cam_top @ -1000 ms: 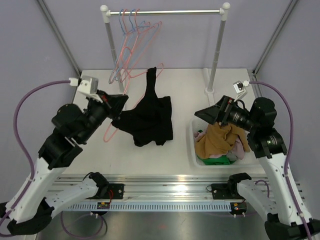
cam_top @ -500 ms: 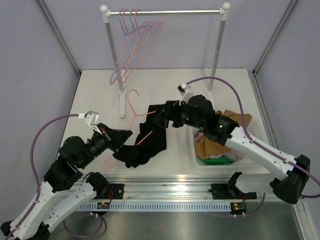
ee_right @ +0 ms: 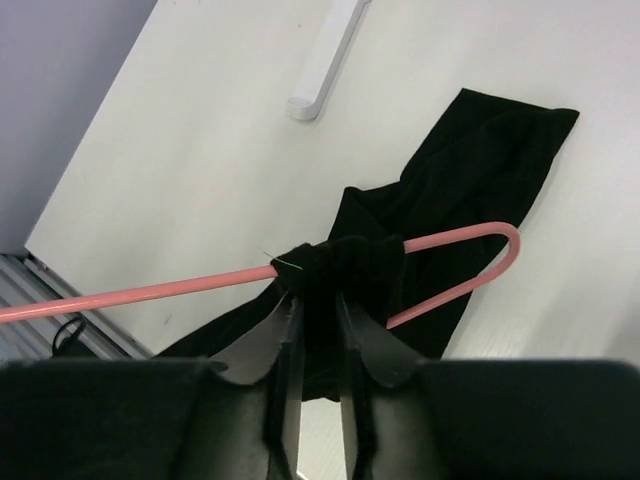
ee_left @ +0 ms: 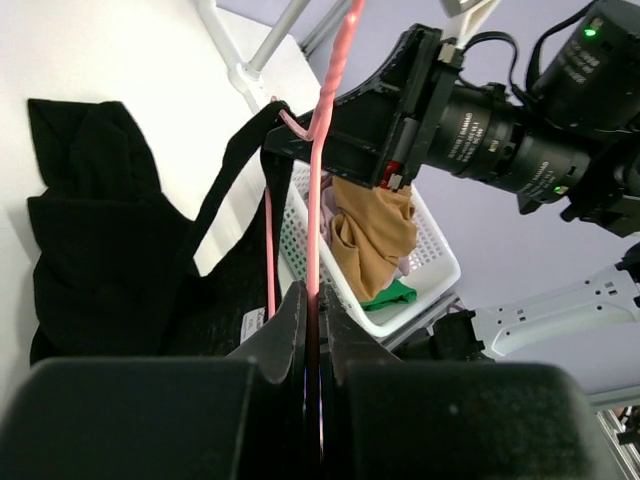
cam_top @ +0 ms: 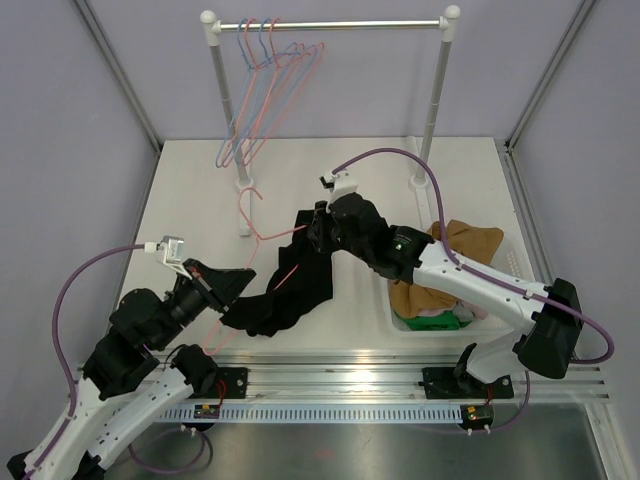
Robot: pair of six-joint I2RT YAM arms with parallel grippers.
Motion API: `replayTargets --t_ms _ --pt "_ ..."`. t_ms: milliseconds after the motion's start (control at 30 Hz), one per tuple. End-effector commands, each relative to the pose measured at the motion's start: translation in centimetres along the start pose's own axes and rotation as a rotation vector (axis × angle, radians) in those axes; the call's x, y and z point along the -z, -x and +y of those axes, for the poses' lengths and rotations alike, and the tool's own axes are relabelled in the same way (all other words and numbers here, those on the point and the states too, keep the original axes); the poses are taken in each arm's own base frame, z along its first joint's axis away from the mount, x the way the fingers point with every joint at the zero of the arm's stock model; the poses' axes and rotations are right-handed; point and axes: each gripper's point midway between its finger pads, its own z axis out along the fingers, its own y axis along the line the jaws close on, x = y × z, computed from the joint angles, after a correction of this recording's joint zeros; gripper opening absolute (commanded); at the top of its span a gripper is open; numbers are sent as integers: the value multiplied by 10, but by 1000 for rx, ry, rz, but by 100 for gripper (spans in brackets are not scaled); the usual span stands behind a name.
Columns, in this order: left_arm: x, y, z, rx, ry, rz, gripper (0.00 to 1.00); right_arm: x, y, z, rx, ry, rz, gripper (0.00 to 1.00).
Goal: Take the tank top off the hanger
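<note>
A black tank top (cam_top: 285, 295) lies on the white table, and one strap is looped over a pink hanger (cam_top: 288, 272). My left gripper (cam_top: 243, 284) is at the garment's near left end, shut on the hanger's wire (ee_left: 318, 200). My right gripper (cam_top: 313, 228) is at the garment's far end. In the right wrist view its jaws (ee_right: 318, 300) pinch the bunched strap where it wraps the hanger's pink bar (ee_right: 150, 293). The rest of the tank top (ee_right: 480, 160) spreads on the table beyond them. In the left wrist view the tank top (ee_left: 100, 250) lies to the left.
A clothes rack (cam_top: 330, 24) stands at the back with several pink and blue hangers (cam_top: 262, 90) on it. Its left post (cam_top: 236, 150) rises just behind the garment. A white basket (cam_top: 392, 305) holding tan and green clothes (cam_top: 455, 265) sits on the right, under my right arm.
My right arm swung from over the basket to the tank top and closed on its strap. My left arm drew back toward the near edge, dragging hanger and garment with it.
</note>
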Motion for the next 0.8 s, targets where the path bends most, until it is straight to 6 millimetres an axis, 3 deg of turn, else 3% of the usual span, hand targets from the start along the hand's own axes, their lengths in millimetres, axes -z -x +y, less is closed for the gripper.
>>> replayTargets --t_ms 0,67,200,233,367,467,500,633,767 --pt "7 17 -6 5 1 -62 0 6 28 2 21 -27 -87 21" --pt "8 18 -5 0 3 -64 0 5 26 -1 37 -41 -78 8" --pt "10 17 3 -19 46 -58 0 9 27 -3 47 -41 -85 12" --pt "11 16 3 -21 46 -56 0 9 26 -5 60 -44 -83 0" --pt "14 15 -1 -27 22 -43 0 5 25 -19 101 -113 -91 0" --pt "19 12 -6 -40 -5 -26 0 -2 28 -44 134 -214 -73 0" --pt "21 9 -6 -48 -6 -11 0 -4 38 -59 125 -259 -86 0" --pt "29 -1 -14 -57 -67 41 0 -11 48 -104 102 -363 -70 0" --pt "37 2 -19 -57 -100 17 0 -17 42 -112 99 -352 -35 0"
